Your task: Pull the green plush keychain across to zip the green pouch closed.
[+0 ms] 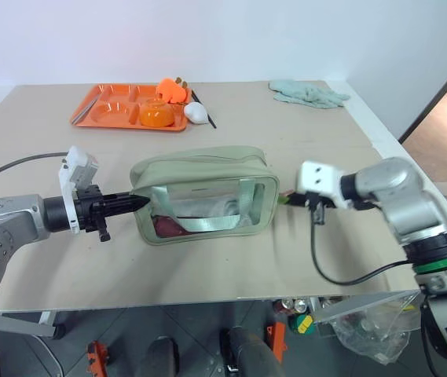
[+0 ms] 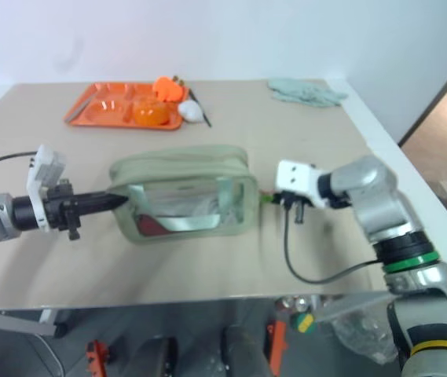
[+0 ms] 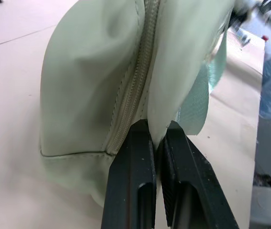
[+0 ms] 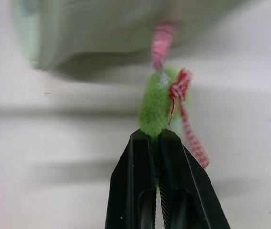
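The green pouch (image 1: pixel 203 196) lies on the table's middle, its clear window facing me and its zipper (image 3: pixel 135 81) running along the top. My left gripper (image 1: pixel 141 202) is shut on the fabric at the pouch's left end; the left wrist view shows the pouch's fold (image 3: pixel 87 81) pinched between the black fingers (image 3: pixel 130 181). The green plush keychain (image 4: pixel 156 109), with a pink ring and a red checked ribbon, hangs at the pouch's right end. My right gripper (image 4: pixel 154 136) is shut on it, beside the pouch's right end (image 1: pixel 290 200).
An orange tray (image 1: pixel 105 110) with an orange bowl (image 1: pixel 156 115) and a white object stands at the back left. A pale teal rag (image 1: pixel 309 93) lies at the back right. The table's front edge (image 1: pixel 207 300) is close below the pouch.
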Robot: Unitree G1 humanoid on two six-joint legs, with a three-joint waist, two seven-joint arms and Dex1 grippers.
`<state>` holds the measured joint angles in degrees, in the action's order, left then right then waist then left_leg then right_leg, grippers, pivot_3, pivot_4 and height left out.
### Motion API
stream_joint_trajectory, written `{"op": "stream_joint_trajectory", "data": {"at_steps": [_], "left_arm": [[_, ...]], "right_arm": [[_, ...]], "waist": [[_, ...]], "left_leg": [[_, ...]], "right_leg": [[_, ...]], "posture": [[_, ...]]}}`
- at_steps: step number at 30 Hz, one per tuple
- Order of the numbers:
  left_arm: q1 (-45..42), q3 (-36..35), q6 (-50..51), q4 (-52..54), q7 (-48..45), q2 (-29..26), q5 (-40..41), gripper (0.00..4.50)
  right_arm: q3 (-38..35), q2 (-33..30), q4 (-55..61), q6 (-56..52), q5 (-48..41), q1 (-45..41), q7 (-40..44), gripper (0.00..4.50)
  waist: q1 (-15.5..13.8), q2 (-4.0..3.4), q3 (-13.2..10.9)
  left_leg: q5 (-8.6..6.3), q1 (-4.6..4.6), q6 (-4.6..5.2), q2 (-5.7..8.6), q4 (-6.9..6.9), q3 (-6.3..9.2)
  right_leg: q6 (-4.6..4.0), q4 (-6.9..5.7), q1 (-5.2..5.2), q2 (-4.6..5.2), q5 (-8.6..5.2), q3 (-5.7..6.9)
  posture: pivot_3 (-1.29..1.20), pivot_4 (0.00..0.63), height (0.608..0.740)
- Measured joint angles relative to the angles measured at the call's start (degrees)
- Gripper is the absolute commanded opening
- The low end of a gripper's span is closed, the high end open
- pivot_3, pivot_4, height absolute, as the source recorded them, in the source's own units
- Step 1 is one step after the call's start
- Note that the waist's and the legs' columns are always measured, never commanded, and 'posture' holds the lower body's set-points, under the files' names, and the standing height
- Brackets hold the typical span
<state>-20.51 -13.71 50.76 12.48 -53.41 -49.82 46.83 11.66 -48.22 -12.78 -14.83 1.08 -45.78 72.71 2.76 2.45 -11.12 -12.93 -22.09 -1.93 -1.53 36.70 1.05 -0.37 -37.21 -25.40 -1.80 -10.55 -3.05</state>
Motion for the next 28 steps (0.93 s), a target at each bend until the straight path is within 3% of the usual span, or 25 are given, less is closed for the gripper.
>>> {"op": "stream_joint_trajectory", "data": {"at_steps": [4,11,19,23,28], "left_arm": [[0.1,-1.1,-0.2,-1.2,2.0,0.4,-0.2,2.12],[-0.3,-4.1,0.9,-1.7,4.3,0.9,1.3,4.47],[8.8,-17.4,2.0,0.5,4.7,-0.3,5.8,4.47],[15.6,-25.2,1.9,3.0,11.8,3.1,6.0,4.47],[19.9,-27.5,1.4,3.9,14.8,6.0,6.2,4.47]], "right_arm": [[-5.9,-2.1,-0.9,-6.3,-7.0,-2.6,3.7,2.02],[-10.0,-3.4,-3.1,-11.7,-12.8,-2.6,4.8,4.39],[-15.5,-5.2,-3.5,-14.6,-17.6,0.2,4.4,4.39],[-19.6,-5.3,-2.1,-18.9,-21.9,4.5,3.0,4.39],[-20.6,-5.4,-1.4,-21.0,-23.5,5.9,1.6,4.39]], "waist": [[0.0,0.01,0.0],[0.1,-0.01,0.0],[0.1,-0.01,0.0],[0.0,-0.01,0.0],[0.0,-0.01,0.0]], "left_leg": [[-0.01,0.02,0.01,-0.03,-0.05,0.09],[-0.01,0.01,0.01,-0.02,-0.05,0.02],[-0.07,0.02,0.12,-0.06,-0.1,0.02],[-0.07,0.05,0.12,-0.06,-0.08,0.0],[-0.04,0.05,0.08,-0.03,0.0,-0.04]], "right_leg": [[-0.07,0.0,0.01,-0.04,-0.04,0.09],[-0.05,0.0,-0.01,-0.03,-0.03,0.02],[-0.14,0.0,-0.04,-0.04,-0.11,0.05],[-0.12,0.01,-0.01,-0.02,-0.1,0.02],[-0.27,0.0,0.0,0.0,-0.17,-0.01]], "posture": [[0.0,0.15,0.74],[0.0,0.15,0.74],[0.0,0.15,0.74],[0.0,0.15,0.74],[0.0,0.15,0.74]]}}
